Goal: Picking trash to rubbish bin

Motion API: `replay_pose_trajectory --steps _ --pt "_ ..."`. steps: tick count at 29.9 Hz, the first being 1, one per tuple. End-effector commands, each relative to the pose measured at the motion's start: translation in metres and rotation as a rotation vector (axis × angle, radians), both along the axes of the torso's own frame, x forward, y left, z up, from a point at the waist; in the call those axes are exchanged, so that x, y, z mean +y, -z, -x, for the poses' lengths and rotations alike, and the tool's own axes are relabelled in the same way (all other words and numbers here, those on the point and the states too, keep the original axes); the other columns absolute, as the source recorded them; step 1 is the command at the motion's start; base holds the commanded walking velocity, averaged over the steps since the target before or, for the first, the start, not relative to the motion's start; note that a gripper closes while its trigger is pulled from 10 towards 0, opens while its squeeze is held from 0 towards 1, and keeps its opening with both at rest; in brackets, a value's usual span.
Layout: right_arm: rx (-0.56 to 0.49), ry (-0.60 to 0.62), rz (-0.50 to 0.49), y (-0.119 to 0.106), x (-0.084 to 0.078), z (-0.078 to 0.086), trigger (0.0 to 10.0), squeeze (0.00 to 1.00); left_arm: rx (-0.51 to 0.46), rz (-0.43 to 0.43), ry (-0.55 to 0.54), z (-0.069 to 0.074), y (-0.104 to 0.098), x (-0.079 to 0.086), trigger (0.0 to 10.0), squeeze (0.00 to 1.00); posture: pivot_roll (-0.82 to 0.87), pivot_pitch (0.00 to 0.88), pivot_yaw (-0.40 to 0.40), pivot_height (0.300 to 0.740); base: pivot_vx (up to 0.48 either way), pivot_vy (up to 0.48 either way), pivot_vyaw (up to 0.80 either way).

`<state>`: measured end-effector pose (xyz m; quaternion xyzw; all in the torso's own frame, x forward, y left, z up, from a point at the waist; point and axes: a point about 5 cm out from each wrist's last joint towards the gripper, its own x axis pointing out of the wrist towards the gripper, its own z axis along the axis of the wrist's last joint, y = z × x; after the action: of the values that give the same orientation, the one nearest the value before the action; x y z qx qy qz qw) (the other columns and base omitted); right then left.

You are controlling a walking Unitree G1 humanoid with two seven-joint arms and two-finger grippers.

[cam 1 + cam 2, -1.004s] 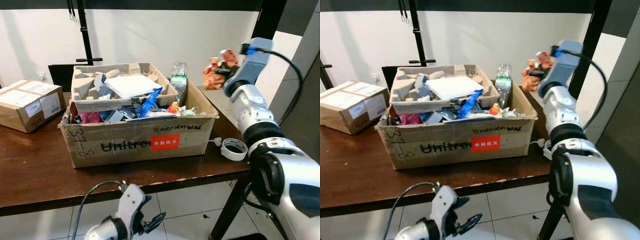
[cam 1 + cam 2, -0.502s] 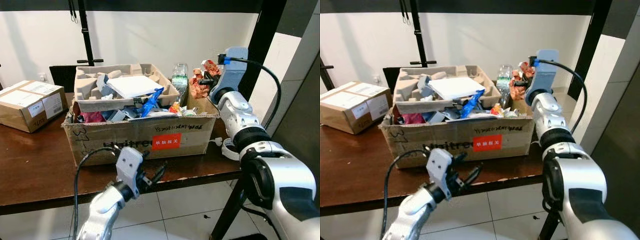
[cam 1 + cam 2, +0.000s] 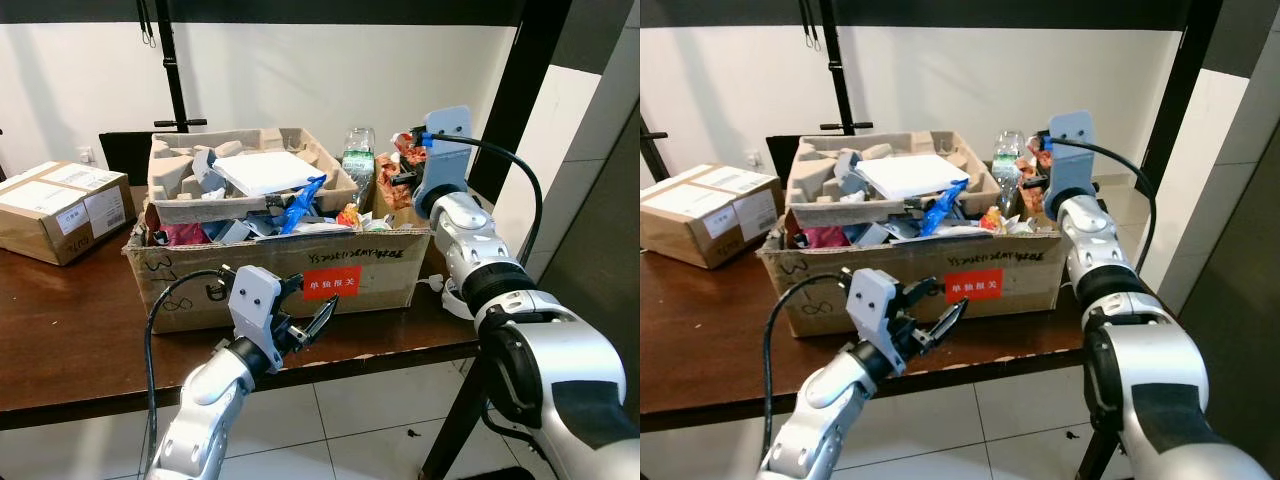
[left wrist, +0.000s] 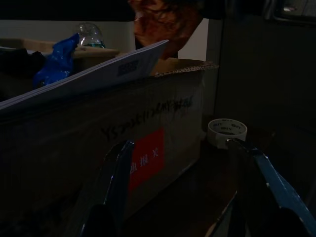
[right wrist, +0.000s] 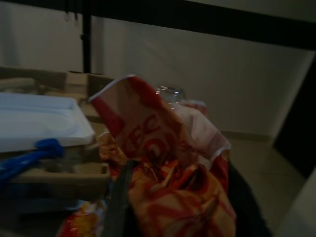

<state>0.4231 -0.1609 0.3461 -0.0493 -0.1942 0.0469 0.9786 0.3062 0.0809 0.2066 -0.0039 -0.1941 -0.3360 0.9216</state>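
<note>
1. Left end effector (image 3: 305, 330) of mine sits nearest, raised in front of the worktop's (image 3: 70, 340) front edge with its fingers spread and nothing between them; I judge it is kept low and clear so it does not foul the box.
2. Just beyond it stands the cardboard box (image 3: 275, 275) serving as my rubbish bin, heaped with a pulp tray (image 3: 180, 185), a white sheet (image 3: 262, 170), a blue wrapper (image 3: 300, 205) and a clear bottle (image 3: 357, 160) upright at its far right corner.
3. Beside the box on the right, a tape roll (image 4: 226, 131) lies on the worktop, apart from the box wall.
4. Further back, my right end effector (image 3: 400, 170) is closed on the crumpled orange-red wrapper (image 5: 168, 187), the trash in hand, holding it over the box's right end beside the bottle. I hold it above the rim, I think, so it falls inside on release.
5. A second, smaller box (image 3: 60, 210) rests far left on the worktop, well apart.
</note>
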Motion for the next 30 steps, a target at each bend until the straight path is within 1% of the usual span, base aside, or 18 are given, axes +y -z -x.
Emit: replay_pose_trajectory --steps 1,4,7,11,14,15,16,17,20,21,22,23,24,26,27,28,29,30 --pt "0.045 -0.032 -0.056 0.012 -0.001 -0.002 10.0 1.00 0.019 0.021 0.010 0.003 0.003 -0.004 10.0 0.00 -0.08 0.123 0.003 0.740 0.000 0.000 0.00" --pt "0.064 -0.111 -0.115 0.011 0.004 -0.002 10.0 1.00 0.024 0.024 0.010 0.003 0.003 -0.004 10.0 0.00 -0.08 0.123 0.003 0.740 0.000 0.000 0.00" --pt "0.071 -0.166 -0.112 0.011 0.010 -0.002 10.0 1.00 0.027 0.025 0.012 0.004 0.002 -0.004 10.0 0.00 -0.08 0.119 0.005 0.740 0.000 0.000 0.00" --pt "0.076 -0.175 -0.085 0.012 0.013 -0.002 10.0 1.00 0.030 0.025 0.015 0.004 0.002 -0.005 10.0 0.00 -0.08 0.119 0.005 0.740 0.000 0.000 0.00" --pt "0.075 -0.166 -0.085 0.012 0.012 -0.002 10.0 1.00 0.031 0.025 0.017 0.004 0.001 -0.005 10.0 0.00 -0.08 0.119 0.004 0.740 0.000 0.000 0.00" --pt "0.062 -0.160 -0.108 0.010 0.010 -0.002 10.0 0.89 0.031 0.026 0.016 0.004 0.001 -0.005 10.0 0.00 -0.08 0.119 0.004 0.740 0.000 0.000 0.00" --pt "0.053 -0.156 -0.125 0.008 0.008 -0.001 10.0 0.89 0.031 0.026 0.016 0.004 0.001 -0.005 10.0 0.00 -0.08 0.119 0.004 0.740 0.000 0.000 0.00" --pt "0.006 -0.133 -0.190 0.001 0.001 0.000 10.0 0.27 0.035 0.033 0.014 0.004 0.001 -0.005 10.0 0.00 -0.08 0.121 0.001 0.740 0.000 0.000 0.00" --pt "-0.025 -0.114 -0.231 -0.004 -0.005 0.002 10.0 0.27 0.039 0.039 0.014 0.003 0.001 -0.004 10.0 0.00 -0.08 0.121 0.001 0.740 0.000 0.000 0.00" --pt "-0.093 0.060 -0.300 -0.013 -0.036 0.006 10.0 0.00 0.056 0.031 0.017 0.004 0.004 -0.002 10.0 0.00 -0.08 0.121 -0.004 0.740 0.000 0.000 0.00" --pt "-0.113 0.143 -0.310 -0.014 -0.050 0.009 10.0 0.00 0.064 0.023 0.020 0.004 0.006 -0.002 10.0 0.00 -0.08 0.121 -0.006 0.740 0.000 0.000 0.00" --pt "-0.113 0.143 -0.310 -0.014 -0.050 0.009 10.0 0.00 0.064 0.023 0.020 0.004 0.006 -0.002 10.0 0.00 -0.08 0.121 -0.006 0.740 0.000 0.000 0.00" --pt "-0.123 0.193 -0.313 -0.015 -0.058 0.011 10.0 0.00 0.070 0.019 0.023 0.004 0.007 -0.001 10.0 0.00 -0.08 0.121 -0.006 0.740 0.000 0.000 0.00" --pt "-0.076 0.346 -0.202 -0.003 -0.078 0.013 10.0 0.00 0.096 -0.040 0.076 0.008 0.017 0.000 10.0 0.00 -0.08 0.123 -0.007 0.740 0.000 0.000 0.00" --pt "-0.076 0.346 -0.202 -0.003 -0.078 0.013 10.0 0.00 0.096 -0.040 0.076 0.008 0.017 0.000 10.0 0.00 -0.08 0.123 -0.007 0.740 0.000 0.000 0.00" --pt "-0.049 0.430 -0.126 0.007 -0.091 0.016 10.0 0.00 0.121 -0.078 0.109 0.011 0.025 0.002 10.0 0.00 -0.08 0.125 -0.004 0.740 0.000 0.000 0.00" --pt "-0.016 0.529 -0.033 0.021 -0.109 0.021 10.0 0.00 0.155 -0.134 0.147 0.016 0.037 0.005 10.0 0.00 -0.08 0.126 -0.003 0.740 0.000 0.000 0.00" --pt "-0.016 0.529 -0.033 0.021 -0.109 0.021 10.0 0.00 0.155 -0.134 0.147 0.016 0.037 0.005 10.0 0.00 -0.08 0.126 -0.003 0.740 0.000 0.000 0.00"
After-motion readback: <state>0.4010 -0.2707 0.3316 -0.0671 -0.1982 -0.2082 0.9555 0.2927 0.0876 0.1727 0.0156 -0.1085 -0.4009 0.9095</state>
